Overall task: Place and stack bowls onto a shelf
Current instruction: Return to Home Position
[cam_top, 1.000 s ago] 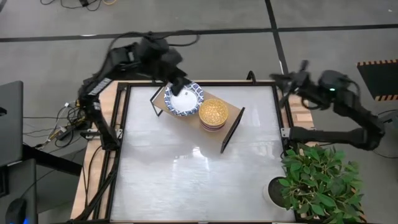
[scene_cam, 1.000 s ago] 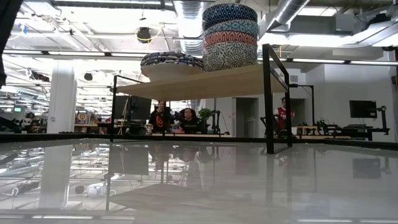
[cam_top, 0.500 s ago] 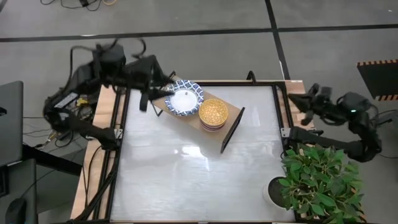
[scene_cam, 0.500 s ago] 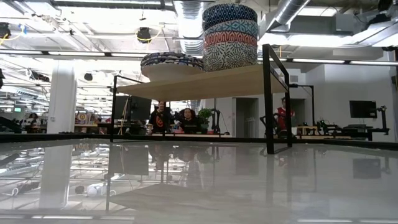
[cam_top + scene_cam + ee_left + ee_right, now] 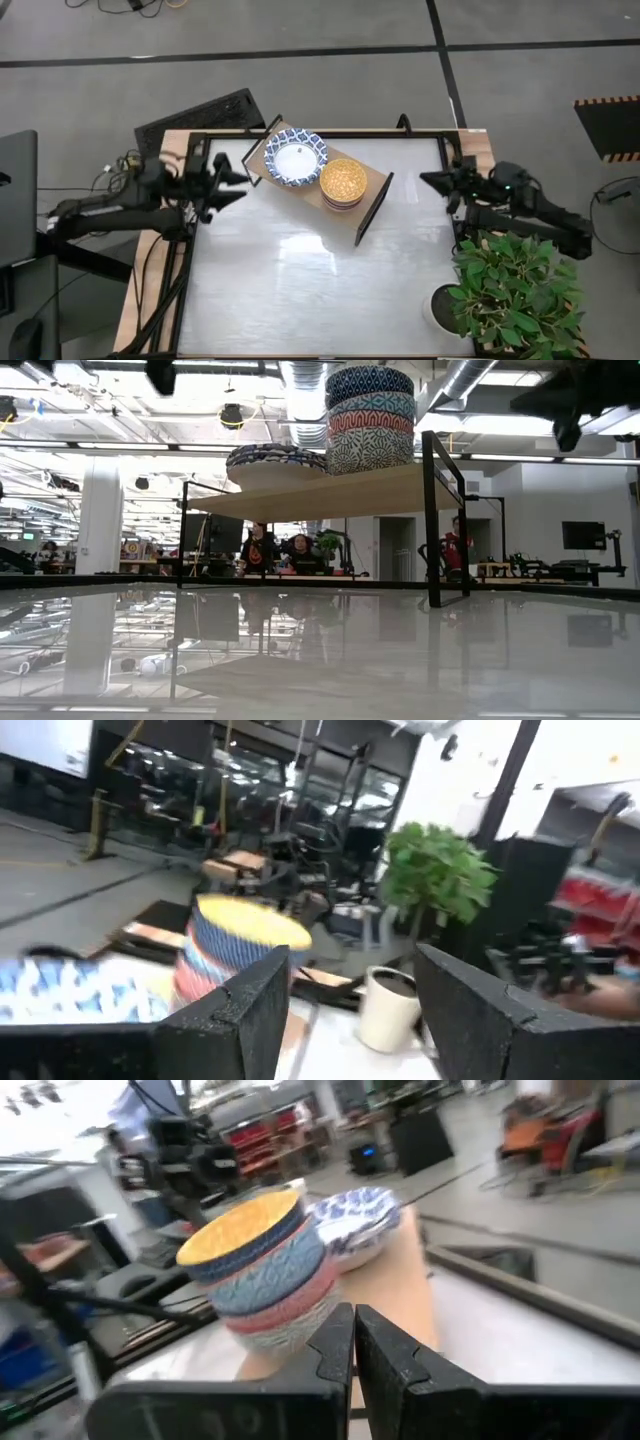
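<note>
Four patterned bowls (image 5: 343, 181) stand stacked on the shelf (image 5: 375, 177), just beside a wide blue-rimmed white bowl (image 5: 296, 158). Left pincer (image 5: 232, 183) hangs near the shelf's white-bowl end, fingers half open, empty. Right pincer (image 5: 437, 183) hangs well off the shelf's stack end, fingers pressed together.

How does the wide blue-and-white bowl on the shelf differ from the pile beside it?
The wide bowl is low and broad, the pile taller and narrower. The wide bowl is white inside; the pile's top bowl is yellow inside. Both rest side by side on the wooden shelf.
</note>
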Tool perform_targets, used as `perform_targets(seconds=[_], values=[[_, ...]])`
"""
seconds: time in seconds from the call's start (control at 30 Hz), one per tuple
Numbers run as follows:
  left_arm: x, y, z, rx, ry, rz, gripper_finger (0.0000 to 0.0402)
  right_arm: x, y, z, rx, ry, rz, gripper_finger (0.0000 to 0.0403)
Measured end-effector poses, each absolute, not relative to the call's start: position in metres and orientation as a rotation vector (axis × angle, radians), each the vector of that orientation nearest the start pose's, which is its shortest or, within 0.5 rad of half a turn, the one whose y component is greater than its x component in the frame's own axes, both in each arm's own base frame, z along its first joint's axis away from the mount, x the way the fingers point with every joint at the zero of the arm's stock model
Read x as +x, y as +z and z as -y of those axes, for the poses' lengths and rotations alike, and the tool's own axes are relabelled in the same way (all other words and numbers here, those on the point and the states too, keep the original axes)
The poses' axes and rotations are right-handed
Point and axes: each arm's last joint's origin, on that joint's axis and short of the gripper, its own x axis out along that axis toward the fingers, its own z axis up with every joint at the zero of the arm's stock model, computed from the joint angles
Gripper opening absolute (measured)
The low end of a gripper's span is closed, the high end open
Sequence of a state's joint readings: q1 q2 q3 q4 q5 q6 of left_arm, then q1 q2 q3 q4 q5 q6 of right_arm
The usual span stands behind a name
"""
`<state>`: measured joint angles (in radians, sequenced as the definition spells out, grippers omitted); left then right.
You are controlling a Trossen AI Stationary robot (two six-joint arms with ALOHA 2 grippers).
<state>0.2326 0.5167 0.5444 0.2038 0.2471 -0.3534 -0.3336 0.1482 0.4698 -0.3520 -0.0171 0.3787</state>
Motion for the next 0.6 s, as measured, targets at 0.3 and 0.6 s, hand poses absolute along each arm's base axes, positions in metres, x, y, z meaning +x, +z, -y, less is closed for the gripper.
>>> perform_targets(seconds=[0.3,0.6], values=[[0.096,0.232,-0.009,-0.408,-0.122,0.339,0.0197,0.089,0.231,0.023,0.492,-0.136,0.053,0.0043],[0.092,0.198,-0.005,-0.415,-0.106,0.312,0.0197,0.104,0.189,0.010,0.521,0.009,0.045,0.0043]])
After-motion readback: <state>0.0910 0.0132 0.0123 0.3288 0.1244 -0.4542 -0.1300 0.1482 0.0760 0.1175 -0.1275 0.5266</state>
